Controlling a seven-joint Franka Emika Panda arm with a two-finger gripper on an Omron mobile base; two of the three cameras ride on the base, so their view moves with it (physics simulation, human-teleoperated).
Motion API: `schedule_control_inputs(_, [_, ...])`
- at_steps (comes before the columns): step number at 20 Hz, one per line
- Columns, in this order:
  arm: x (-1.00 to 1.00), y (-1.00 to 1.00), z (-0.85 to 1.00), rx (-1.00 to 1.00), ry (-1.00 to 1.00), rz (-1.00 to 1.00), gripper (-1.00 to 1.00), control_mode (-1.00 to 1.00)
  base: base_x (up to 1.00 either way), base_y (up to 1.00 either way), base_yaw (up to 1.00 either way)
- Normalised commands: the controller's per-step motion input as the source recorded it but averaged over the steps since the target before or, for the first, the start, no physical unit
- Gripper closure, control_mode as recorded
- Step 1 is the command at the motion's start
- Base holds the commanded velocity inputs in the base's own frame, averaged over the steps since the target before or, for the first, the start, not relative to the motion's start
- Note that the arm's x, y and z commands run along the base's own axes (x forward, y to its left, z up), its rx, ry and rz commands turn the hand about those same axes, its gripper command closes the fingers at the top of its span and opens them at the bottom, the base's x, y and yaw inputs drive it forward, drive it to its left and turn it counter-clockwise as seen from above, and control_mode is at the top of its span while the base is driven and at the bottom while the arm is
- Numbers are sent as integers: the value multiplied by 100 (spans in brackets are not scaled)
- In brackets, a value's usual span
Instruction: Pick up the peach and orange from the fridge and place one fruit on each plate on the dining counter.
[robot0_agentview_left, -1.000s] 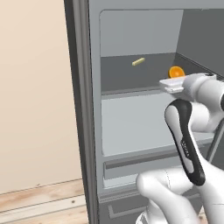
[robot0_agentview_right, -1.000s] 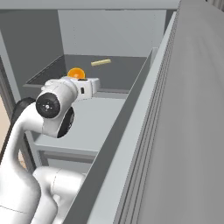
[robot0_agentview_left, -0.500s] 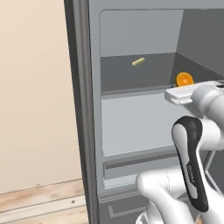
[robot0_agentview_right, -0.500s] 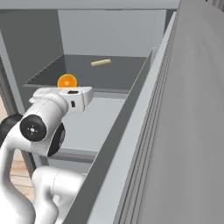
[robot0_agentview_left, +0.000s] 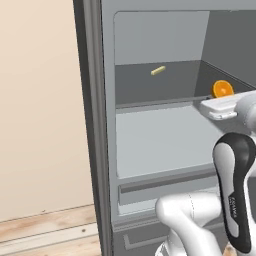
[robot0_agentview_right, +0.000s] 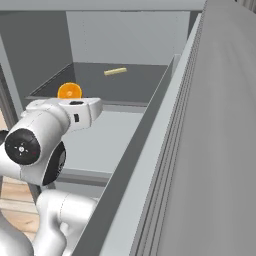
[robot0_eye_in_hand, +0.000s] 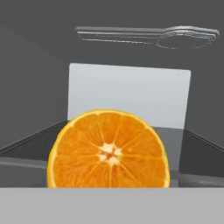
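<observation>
1. The fridge (robot0_agentview_left: 95, 125) stood open, and the orange (robot0_agentview_left: 222, 89) was held in the gripper, being drawn out over the front of its upper shelf (robot0_agentview_left: 160, 85). In the right base view the orange (robot0_agentview_right: 69, 91) showed just behind the robot's hand, held off the dark shelf surface.

2. In the hand view the orange (robot0_eye_in_hand: 108, 151) appeared as a cut face with segments, very close and centred low in the frame, because the hand was holding it.

3. The fingertips of the pincer did not show clearly in any picture, but it was closed on the orange. The fruit was being gripped; it had moved along with the hand from picture to picture.

4. A pale yellow stick-shaped item (robot0_agentview_left: 158, 70) lay further back on the same shelf, well apart from the orange. It was no part of the job.

5. Judged from these pictures, the orange was already grasped and was being carried out of the fridge.

6. Left to do: carry the orange to a plate on the dining worktop, then fetch the peach for the other plate.
</observation>
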Motion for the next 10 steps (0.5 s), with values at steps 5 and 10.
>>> schedule_control_inputs(5, [-21, 2, -6, 0, 0, 0, 100, 100, -22, 9, 0])
schedule_control_inputs(10, [0, 0, 0, 0, 0, 0, 100, 100, -54, 48, -2])
